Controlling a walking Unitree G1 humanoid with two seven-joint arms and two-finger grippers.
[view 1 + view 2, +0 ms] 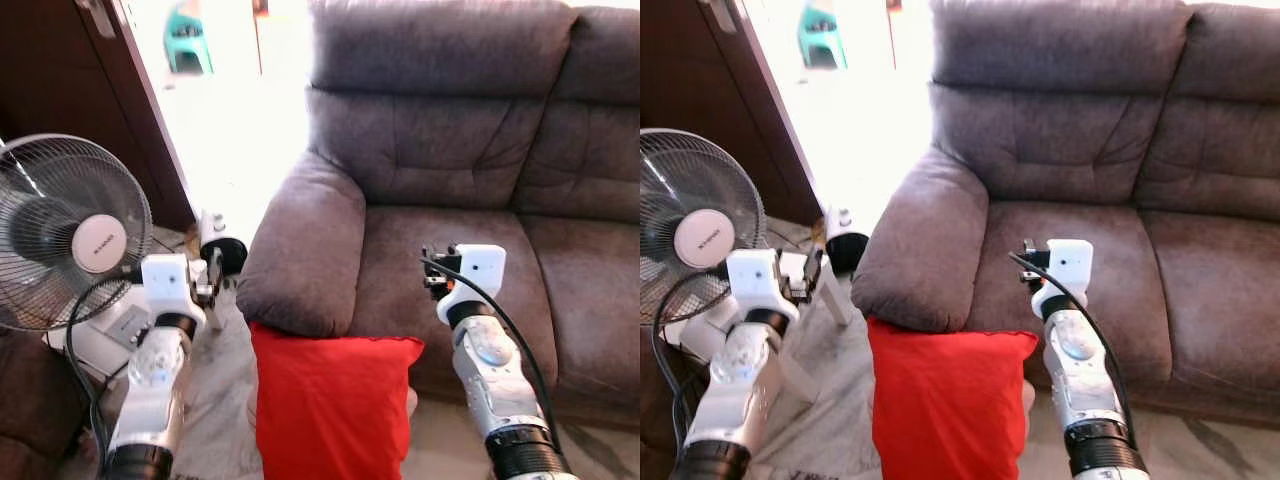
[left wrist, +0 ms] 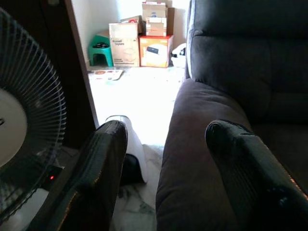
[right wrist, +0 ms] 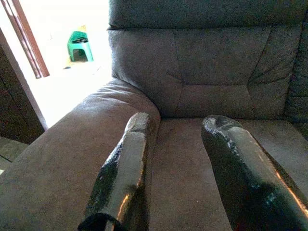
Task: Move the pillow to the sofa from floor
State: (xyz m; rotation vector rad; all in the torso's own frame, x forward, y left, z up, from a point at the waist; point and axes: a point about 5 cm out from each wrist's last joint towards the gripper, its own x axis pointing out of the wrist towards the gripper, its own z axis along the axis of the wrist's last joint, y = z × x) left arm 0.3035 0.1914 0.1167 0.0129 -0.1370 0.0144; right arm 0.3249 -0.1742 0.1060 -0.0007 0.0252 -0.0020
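A brown-grey fabric sofa (image 1: 470,190) spans the head views, its rounded armrest (image 1: 300,250) on the robot's left side and its seat cushions bare. The red pillow (image 1: 330,405) stands upright on the pale floor (image 1: 215,400), leaning against the sofa's front just below the armrest and the edge of the seat. To the robot's left stands a pedestal fan (image 1: 65,230) with a wire guard, in front of a dark wooden door (image 1: 120,100) that gives onto a bright room. The left wrist view looks past that door and shows stacked cardboard boxes (image 2: 144,38) and a green plastic stool (image 2: 101,50) against the far wall; the head views catch just the stool. The right gripper (image 3: 185,168) is raised above the seat in front of the armrest, its two black fingers spread wide and holding nothing. The left gripper (image 2: 166,168) hovers beside the armrest's outer side, between fan and sofa, its fingers likewise wide apart and empty. Neither gripper touches the pillow.
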